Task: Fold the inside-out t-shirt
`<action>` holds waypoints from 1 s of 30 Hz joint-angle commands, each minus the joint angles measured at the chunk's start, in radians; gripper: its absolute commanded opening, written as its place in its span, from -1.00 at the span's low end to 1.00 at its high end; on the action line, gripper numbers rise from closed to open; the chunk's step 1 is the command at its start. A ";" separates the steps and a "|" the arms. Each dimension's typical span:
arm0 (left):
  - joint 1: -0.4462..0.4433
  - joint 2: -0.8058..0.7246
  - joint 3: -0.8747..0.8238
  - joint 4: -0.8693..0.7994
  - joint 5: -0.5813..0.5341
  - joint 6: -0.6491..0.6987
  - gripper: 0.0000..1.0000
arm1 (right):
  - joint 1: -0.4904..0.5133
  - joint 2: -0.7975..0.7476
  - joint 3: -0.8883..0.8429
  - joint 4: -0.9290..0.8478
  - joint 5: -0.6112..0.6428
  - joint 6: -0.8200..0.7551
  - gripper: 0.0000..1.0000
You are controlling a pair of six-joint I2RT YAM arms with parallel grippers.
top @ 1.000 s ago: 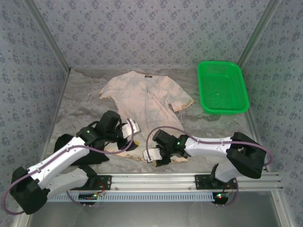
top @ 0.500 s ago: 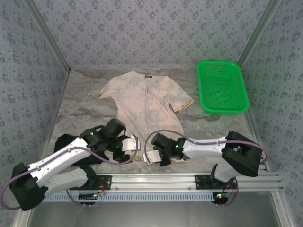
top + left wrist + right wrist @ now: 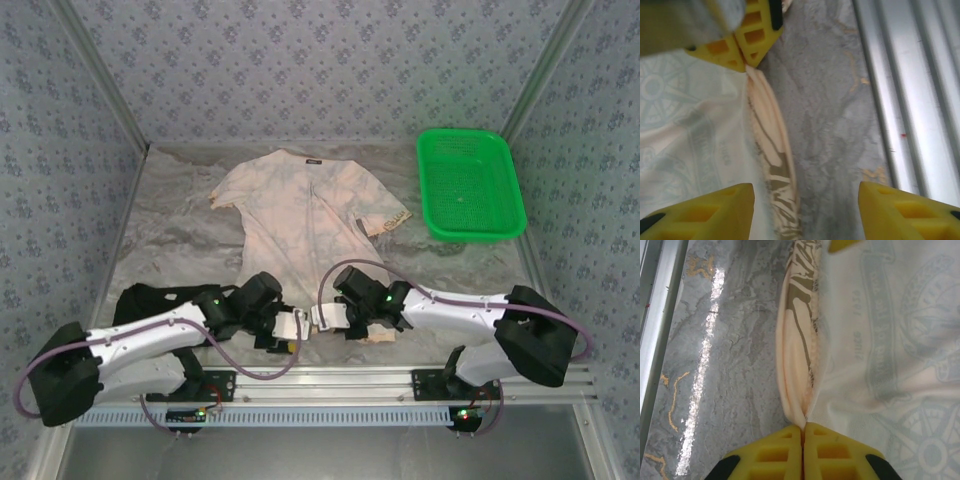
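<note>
The right gripper (image 3: 802, 439) is clenched tight on the inside-out t-shirt (image 3: 305, 215). Its two yellow fingers are pressed together with the rolled hem (image 3: 795, 365) pinched between them, and the darker printed side curls out at the fold. Ahead of that grip the pale reverse of the shirt spreads flat, faint compass drawings showing through the cloth. The collar and its small dark label lie at the far end, well beyond both grippers.

The left gripper (image 3: 292, 330) sits just beside the right one, almost nose to nose with it. Its jaws stand apart and hold nothing. From its wrist camera, the same hem runs up between its yellow fingers (image 3: 715, 210), closer to the one over the cloth. The other finger is over the bare marbled table (image 3: 830, 125).

A metal rail (image 3: 920, 100) runs close along the outer side of both grippers. A black garment (image 3: 150, 297) lies under and behind the left arm. A green basket (image 3: 476, 235) stands well off, beyond the right arm.
</note>
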 commanded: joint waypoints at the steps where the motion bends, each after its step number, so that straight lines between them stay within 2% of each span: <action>1: 0.024 0.055 0.006 0.174 -0.017 0.071 0.11 | -0.003 -0.018 0.003 -0.048 0.000 0.007 -1.00; 3: 0.035 0.084 0.016 0.153 -0.002 0.090 0.08 | -0.001 -0.015 0.003 -0.051 0.010 0.001 -1.00; 5: 0.036 0.086 0.017 0.152 0.006 0.095 0.07 | 0.006 -0.013 0.003 -0.058 0.006 -0.004 -0.73; 6: 0.035 0.081 0.010 0.161 0.009 0.095 0.06 | 0.012 -0.013 0.000 -0.053 0.013 -0.005 -0.69; 10: 0.039 0.064 -0.007 0.181 0.014 0.096 0.06 | 0.025 -0.011 -0.003 -0.048 0.036 -0.004 -0.69; 15: 0.039 0.068 -0.009 0.187 0.017 0.099 0.07 | 0.034 -0.017 -0.011 -0.048 0.045 -0.012 -0.47; 18: 0.039 0.061 -0.024 0.211 0.024 0.102 0.06 | 0.034 -0.031 -0.021 -0.044 0.041 -0.013 -0.48; 20: 0.039 0.061 -0.034 0.228 0.033 0.100 0.06 | 0.033 -0.031 -0.017 -0.056 0.038 -0.015 -1.00; 23: 0.037 0.069 -0.043 0.248 0.045 0.097 0.06 | 0.039 -0.019 -0.011 -0.068 0.047 -0.020 -1.00; 24: 0.037 0.070 -0.046 0.257 0.047 0.096 0.05 | 0.041 -0.023 -0.014 -0.067 0.048 -0.021 -0.81; 25: 0.037 0.071 -0.051 0.266 0.049 0.095 0.05 | 0.041 -0.026 -0.018 -0.062 0.047 -0.022 -0.72; 30: 0.037 0.070 -0.075 0.327 0.069 0.088 0.06 | 0.038 -0.042 -0.028 -0.051 0.050 -0.017 -0.82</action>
